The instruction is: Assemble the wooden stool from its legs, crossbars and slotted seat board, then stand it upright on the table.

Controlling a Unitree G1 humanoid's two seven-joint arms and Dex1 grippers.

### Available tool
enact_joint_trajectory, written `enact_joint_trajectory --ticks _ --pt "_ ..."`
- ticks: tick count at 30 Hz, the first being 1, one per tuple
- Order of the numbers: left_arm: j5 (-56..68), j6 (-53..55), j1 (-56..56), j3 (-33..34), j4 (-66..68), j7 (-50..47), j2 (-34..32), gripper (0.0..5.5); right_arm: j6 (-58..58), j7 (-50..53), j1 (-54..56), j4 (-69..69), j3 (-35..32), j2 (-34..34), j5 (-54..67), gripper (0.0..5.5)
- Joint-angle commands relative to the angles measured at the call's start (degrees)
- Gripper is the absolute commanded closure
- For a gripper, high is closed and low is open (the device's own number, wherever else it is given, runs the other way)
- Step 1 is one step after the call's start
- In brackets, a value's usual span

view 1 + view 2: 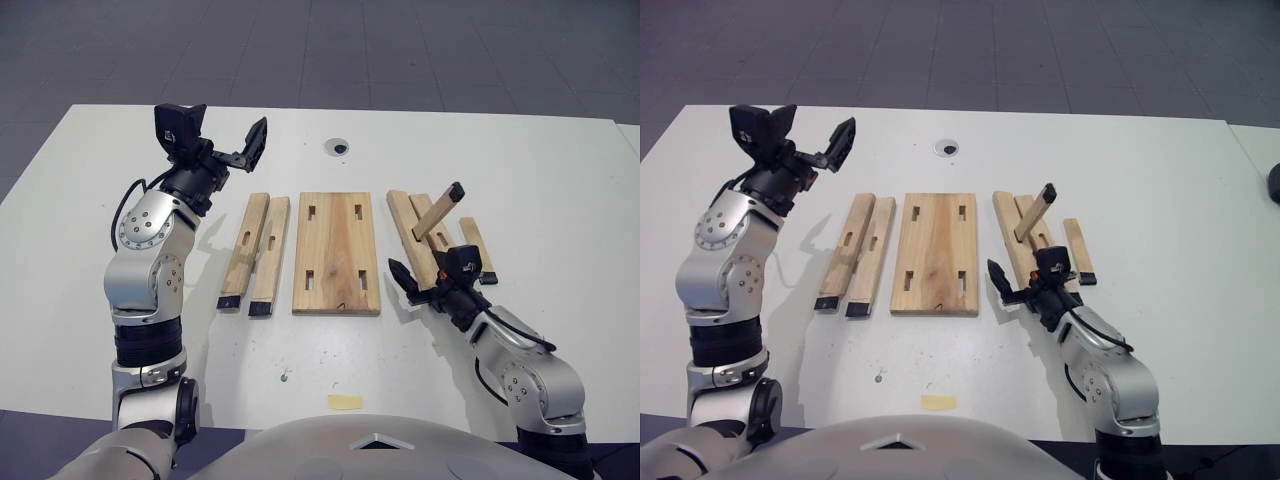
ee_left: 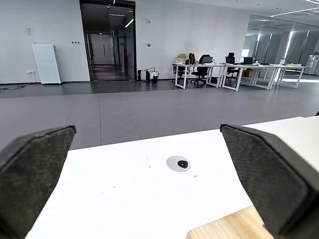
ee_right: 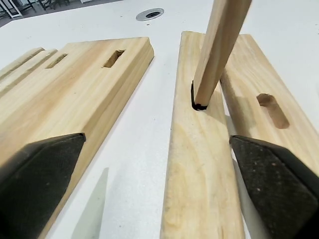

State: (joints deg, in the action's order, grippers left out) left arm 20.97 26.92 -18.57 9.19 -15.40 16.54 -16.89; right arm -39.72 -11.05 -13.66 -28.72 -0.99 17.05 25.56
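Right of seat board: crossbar tilted in leg | left tool wide | right tool wide

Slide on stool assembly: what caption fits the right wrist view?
Open right gripper faces a crossbar standing tilted in a slotted leg, beside the seat board.
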Motion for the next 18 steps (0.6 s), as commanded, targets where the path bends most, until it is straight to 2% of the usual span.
enact_joint_trajectory --ticks 1,6,18 --pt "-0.1 0.9 0.1 -0.3 0.1 0.0 -0.4 0.10 -0.3 1.8 -0.6 0.3 0.3 -0.8 -2.4 0.14" --pt "-0.3 0.8 0.3 -1.0 0.0 0.1 -0.2 0.10 -1.4 2.2 0.1 1.3 0.8 -0.4 -4.3 0.14" --pt "-1.1 -0.1 0.0 -1.4 1.4 -0.1 0.1 0.10 -3.6 2.0 3.0 3.2 2.9 1.6 -10.5 2.11"
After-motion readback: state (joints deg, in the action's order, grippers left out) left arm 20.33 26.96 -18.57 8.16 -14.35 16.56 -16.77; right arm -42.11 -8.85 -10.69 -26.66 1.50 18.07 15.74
